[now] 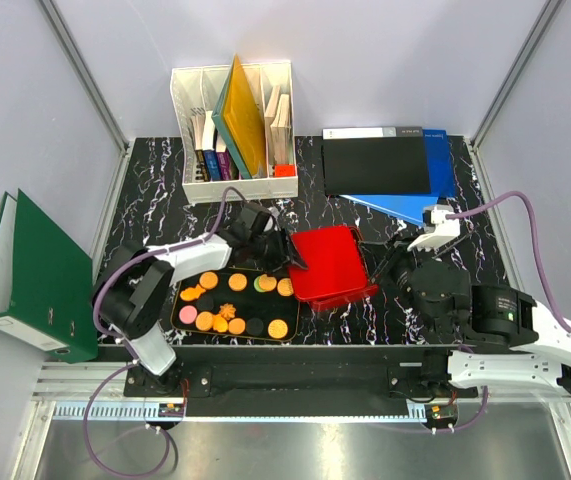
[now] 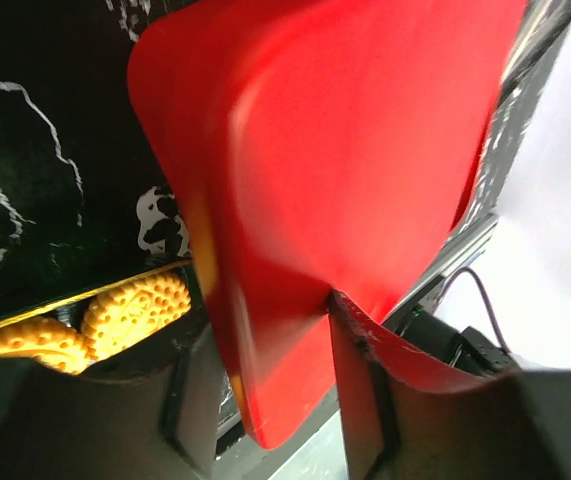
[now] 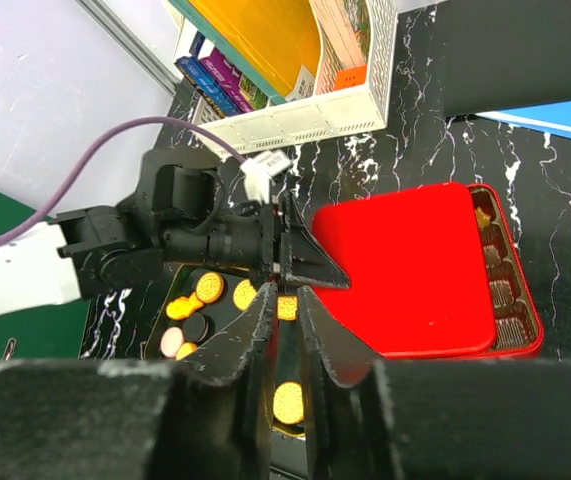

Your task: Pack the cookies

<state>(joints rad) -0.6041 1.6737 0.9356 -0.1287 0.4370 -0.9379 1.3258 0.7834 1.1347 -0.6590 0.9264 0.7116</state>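
1. My left gripper [image 2: 265, 320] straddles one rim of the glossy, flat red lid [image 2: 345, 150]. The jaws stand part-way apart with the rim in the gap. I cannot tell whether the pads press on it.
2. My right gripper [image 3: 287, 300] hangs off the opposite side of the red rectangular tin [image 3: 535, 320]. Its fingers are a narrow slit apart and hold nothing.
3. The lid lies on the tin, shifted toward my left arm. This bares a strip of dark gridded compartments [image 3: 500, 290] along the tin's other side. I cannot make out what is in them.
4. The cookies [image 2: 135, 305] lie on a black tray with a thin yellow rim [image 2: 75, 297], just beside the tin on my left arm's side. Neither gripper has any.
5. The step in hand looks like handling the lid. I judge it best to seat the rim deep between the pads and lift level, swinging away from the tray. The right gripper can stay ready to steady the tin.
6. The lid is smooth, thin and round-cornered, so it will likely slip or twist in a shallow pinch.
7. The cookies are small embossed discs, mostly round with one flower-shaped, in orange, pink, green and black. They probably crumble, so they want a light pinch.
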